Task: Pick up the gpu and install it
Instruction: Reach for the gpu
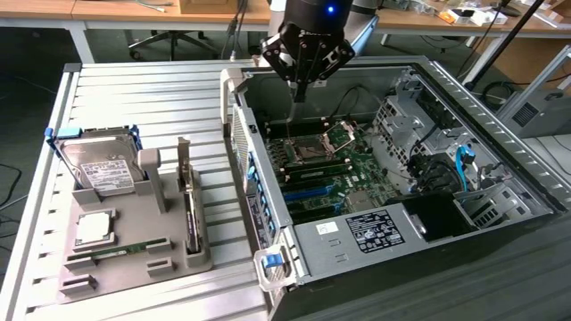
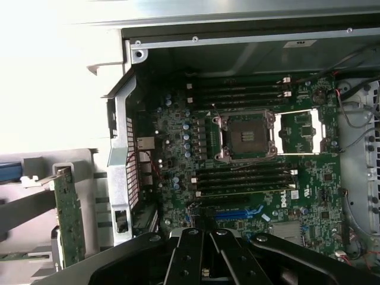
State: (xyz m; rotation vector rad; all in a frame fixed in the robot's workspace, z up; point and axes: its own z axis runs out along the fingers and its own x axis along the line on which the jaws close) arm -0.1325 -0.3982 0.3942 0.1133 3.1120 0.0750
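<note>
My bench [image 1: 134, 87] is a pale metal top made of long ribbed slats laid side by side. Two things sit straight on it. Toward the exterior view's left, a grey moulded parts tray [image 1: 125, 275] lies flat across the slats, close to the near edge. Just beside it, on the exterior view's right, an open computer case [image 1: 330, 267] lies on its side, open face upward.

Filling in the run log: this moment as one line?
gripper over open computer case | fingers shut | graphics card standing on edge in tray
</note>
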